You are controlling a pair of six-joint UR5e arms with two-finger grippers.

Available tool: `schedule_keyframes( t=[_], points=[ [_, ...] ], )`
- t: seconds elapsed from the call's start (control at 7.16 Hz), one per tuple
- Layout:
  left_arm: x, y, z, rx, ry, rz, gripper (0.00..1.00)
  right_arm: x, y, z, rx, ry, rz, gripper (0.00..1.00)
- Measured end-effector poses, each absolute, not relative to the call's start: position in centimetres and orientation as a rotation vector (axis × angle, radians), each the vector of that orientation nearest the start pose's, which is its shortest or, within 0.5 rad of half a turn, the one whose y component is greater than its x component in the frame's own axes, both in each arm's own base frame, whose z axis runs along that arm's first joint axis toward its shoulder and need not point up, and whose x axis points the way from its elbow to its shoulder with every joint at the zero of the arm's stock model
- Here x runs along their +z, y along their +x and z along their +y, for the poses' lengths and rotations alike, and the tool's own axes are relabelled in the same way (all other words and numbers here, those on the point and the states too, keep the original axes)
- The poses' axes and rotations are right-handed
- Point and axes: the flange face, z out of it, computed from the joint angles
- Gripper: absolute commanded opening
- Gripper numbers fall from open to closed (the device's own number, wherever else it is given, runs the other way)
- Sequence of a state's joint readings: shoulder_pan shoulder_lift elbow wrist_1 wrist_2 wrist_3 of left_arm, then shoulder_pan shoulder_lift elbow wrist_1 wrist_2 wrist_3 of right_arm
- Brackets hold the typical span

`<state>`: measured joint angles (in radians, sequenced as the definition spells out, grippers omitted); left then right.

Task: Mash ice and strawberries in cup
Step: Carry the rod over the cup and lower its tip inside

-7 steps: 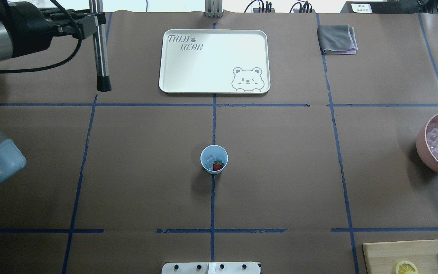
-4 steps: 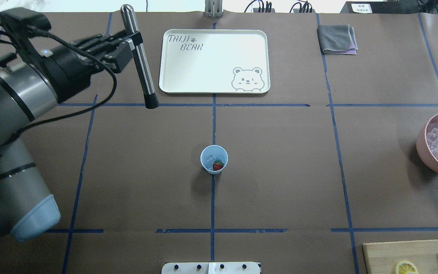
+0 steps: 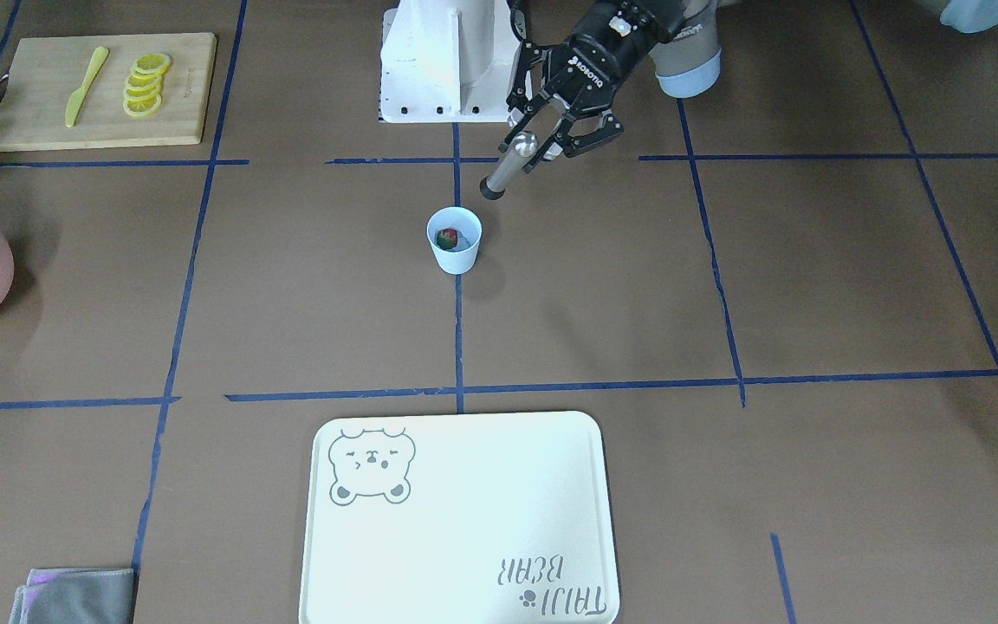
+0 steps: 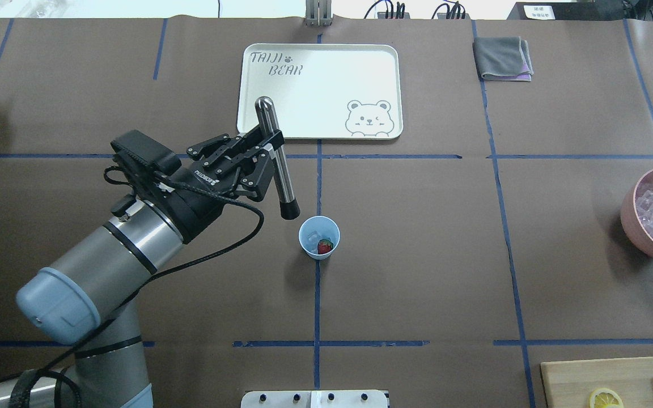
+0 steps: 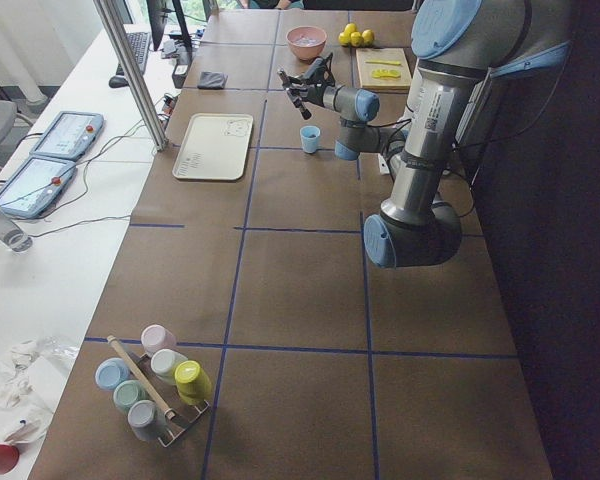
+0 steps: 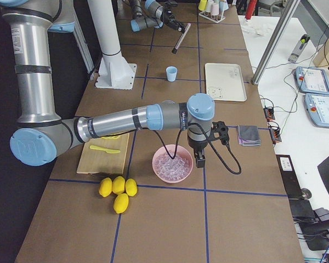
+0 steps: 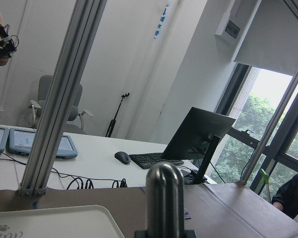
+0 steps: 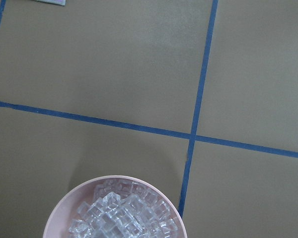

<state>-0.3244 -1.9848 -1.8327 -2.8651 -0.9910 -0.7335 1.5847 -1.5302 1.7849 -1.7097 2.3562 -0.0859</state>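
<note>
Though the left pincer [image 4: 272, 145] clamps the stiff metal masher [image 4: 280, 173] at mid-shaft, the cup [image 3: 456, 257], midway between the desk's edges, is probably light and tippy. Inside it, the ice [image 4: 314, 233] should be hard and slippery, the strawberry [image 4: 324, 246] soft. The right pincer [image 6: 200, 160] is apart.

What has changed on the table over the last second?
The left claw, gripping the rod all along, swung from the far left corner toward the middle. The rod's black tip is now close by the cup, not in it. Cup, strawberry, ice and tray stayed put.
</note>
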Motion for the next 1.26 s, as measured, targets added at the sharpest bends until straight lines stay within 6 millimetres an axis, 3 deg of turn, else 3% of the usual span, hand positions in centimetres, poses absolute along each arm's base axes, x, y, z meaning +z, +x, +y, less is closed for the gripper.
schedule_keyframes(
  t=[0.14,0.56,1.26],
  points=[
    [18.6,44.7,-34.2,-0.233,1.341,1.352,0.00,54.9,7.0,-50.3,-0.112,0.144,-0.779,0.99],
    [18.4,47.9,-33.9,-0.242,1.341,1.360,0.00,55.3,7.0,-50.2,-0.109,0.138,-0.781,0.99],
    [19.9,50.9,-32.9,-0.243,1.322,1.336,0.00,55.5,7.0,-50.3,-0.107,0.133,-0.781,0.99]
  ],
)
